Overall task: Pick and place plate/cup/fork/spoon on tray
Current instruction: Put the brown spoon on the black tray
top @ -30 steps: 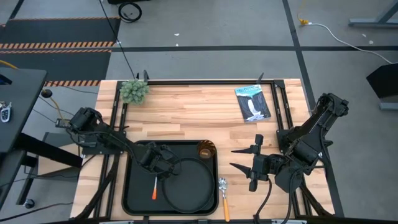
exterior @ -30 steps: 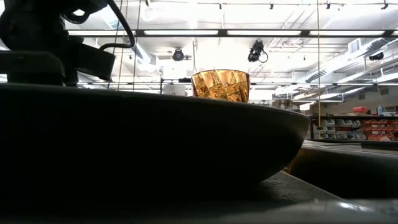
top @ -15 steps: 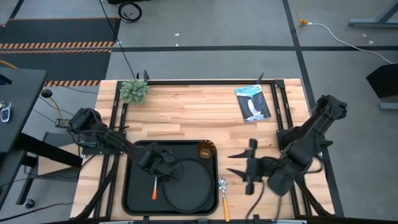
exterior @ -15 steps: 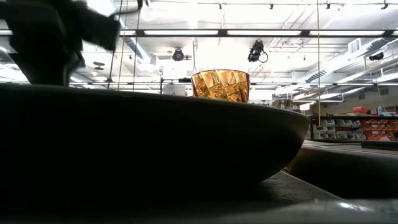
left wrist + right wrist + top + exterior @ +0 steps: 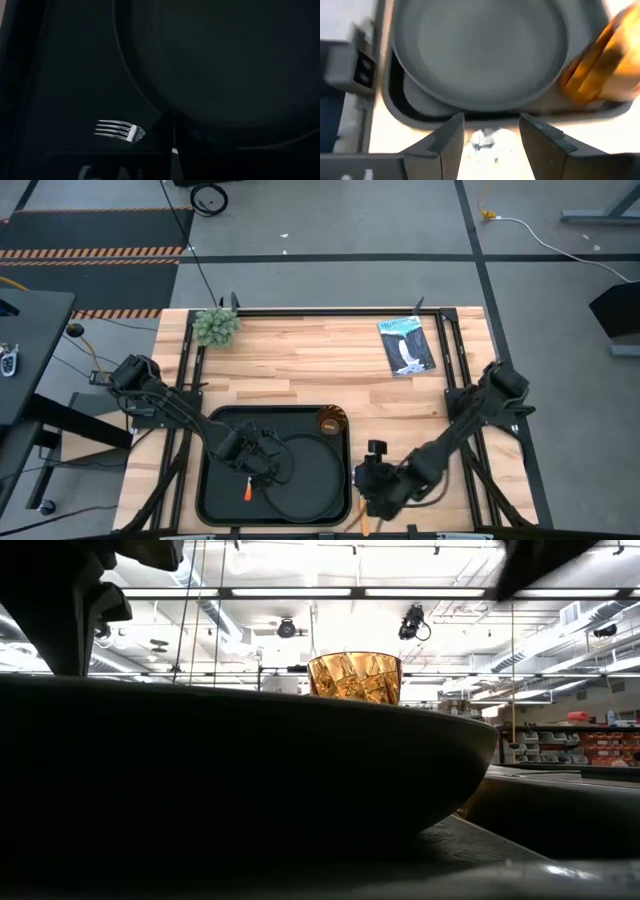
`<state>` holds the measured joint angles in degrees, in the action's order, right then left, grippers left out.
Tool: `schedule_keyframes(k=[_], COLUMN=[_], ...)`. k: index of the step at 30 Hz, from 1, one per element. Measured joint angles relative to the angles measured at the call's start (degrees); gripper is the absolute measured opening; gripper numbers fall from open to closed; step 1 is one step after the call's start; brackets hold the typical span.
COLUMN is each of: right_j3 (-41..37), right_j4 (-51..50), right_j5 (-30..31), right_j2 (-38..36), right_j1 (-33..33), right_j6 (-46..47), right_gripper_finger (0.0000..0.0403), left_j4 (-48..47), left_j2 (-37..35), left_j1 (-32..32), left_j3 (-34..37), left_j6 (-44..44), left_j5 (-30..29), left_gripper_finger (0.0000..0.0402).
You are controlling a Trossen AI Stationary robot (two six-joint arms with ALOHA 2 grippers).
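Spoon (image 5: 485,139) sits right between my right fingers (image 5: 445,142), which stand spread wide on either side of its shiny bowl — my right gripper (image 5: 368,492) is low over it, just outside the tray (image 5: 215,495). Beyond my fingertips lies the plate (image 5: 480,55) on the tray, the cup (image 5: 602,65) beside it. My left gripper (image 5: 262,465) is pinched together over the tray — the fork (image 5: 119,130) just beside it
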<state>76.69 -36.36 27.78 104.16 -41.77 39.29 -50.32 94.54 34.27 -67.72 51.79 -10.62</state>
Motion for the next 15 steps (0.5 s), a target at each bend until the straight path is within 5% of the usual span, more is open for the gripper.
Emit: schedule_keyframes(k=[15], right_j3=[0.3], right_j4=[-8.2], right_j5=[-8.2], right_j2=[4.0], right_j1=[0.7], right_j6=[25.6], right_gripper_finger=[0.0194], left_j4=[-0.6], left_j2=[0.0], left_j1=[0.7], left_j3=[0.0], left_j6=[-3.6], left_j5=[0.3], left_gripper_finger=[0.0025])
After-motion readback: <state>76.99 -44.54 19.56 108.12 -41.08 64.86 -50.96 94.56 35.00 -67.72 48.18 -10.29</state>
